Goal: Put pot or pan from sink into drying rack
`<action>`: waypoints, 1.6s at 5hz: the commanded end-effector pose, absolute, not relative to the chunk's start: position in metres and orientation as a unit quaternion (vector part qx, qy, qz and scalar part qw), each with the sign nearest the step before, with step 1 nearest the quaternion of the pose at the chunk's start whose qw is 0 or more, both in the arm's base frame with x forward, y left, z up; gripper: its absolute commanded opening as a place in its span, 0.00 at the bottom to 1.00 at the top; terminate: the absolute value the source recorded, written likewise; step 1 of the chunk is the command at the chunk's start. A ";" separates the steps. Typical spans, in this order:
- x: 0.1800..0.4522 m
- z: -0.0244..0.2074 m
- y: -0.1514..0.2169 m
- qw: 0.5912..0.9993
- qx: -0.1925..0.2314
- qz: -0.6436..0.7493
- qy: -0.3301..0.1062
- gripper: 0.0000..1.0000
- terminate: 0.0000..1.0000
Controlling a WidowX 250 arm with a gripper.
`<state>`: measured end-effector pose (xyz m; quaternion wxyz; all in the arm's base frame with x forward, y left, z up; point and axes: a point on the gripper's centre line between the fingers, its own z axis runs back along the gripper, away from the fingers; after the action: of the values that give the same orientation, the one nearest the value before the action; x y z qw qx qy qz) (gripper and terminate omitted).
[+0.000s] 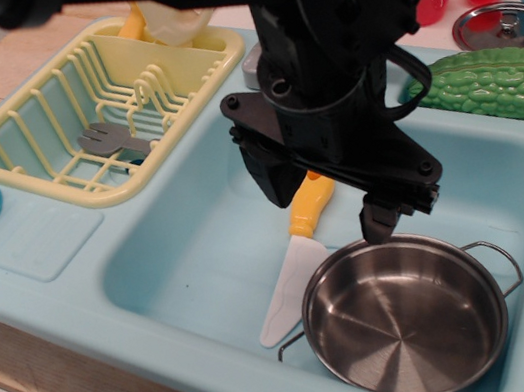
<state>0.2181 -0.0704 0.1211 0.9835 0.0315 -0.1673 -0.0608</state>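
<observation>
The drying rack [76, 117] is being left holding a grey fork at left, while the pot [405, 316] is being kept in the sink [182, 261]. The hand [380, 218], its spread undeterminable, is being poised above the far rim; the toy knife [295, 269] risks being snagged.

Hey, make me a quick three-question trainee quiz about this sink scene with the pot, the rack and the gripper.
1. True or false: the pot already sits in the drying rack.
2. What lies in the sink directly left of the pot? A) toy knife B) red cup C) steel lid
3. Fill in: the grey utensil lying in the drying rack is a ____.

Key
1. False; the pot is in the sink, with the gripper just above its far rim.
2. A; the toy knife with the yellow handle.
3. Fork.
</observation>
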 end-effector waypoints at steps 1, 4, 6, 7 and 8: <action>0.218 0.121 -0.070 0.984 0.031 -0.061 -0.167 1.00 0.00; 0.221 0.090 -0.066 0.994 -0.003 -0.035 -0.103 1.00 0.00; 0.219 0.066 -0.066 0.996 -0.045 -0.028 -0.072 1.00 0.00; 0.215 0.063 -0.067 0.995 -0.056 -0.028 -0.076 0.00 0.00; 0.214 0.066 -0.068 0.995 -0.056 -0.034 -0.081 0.00 0.00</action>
<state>0.2100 -0.0659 0.0623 0.9961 -0.0480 -0.0683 -0.0290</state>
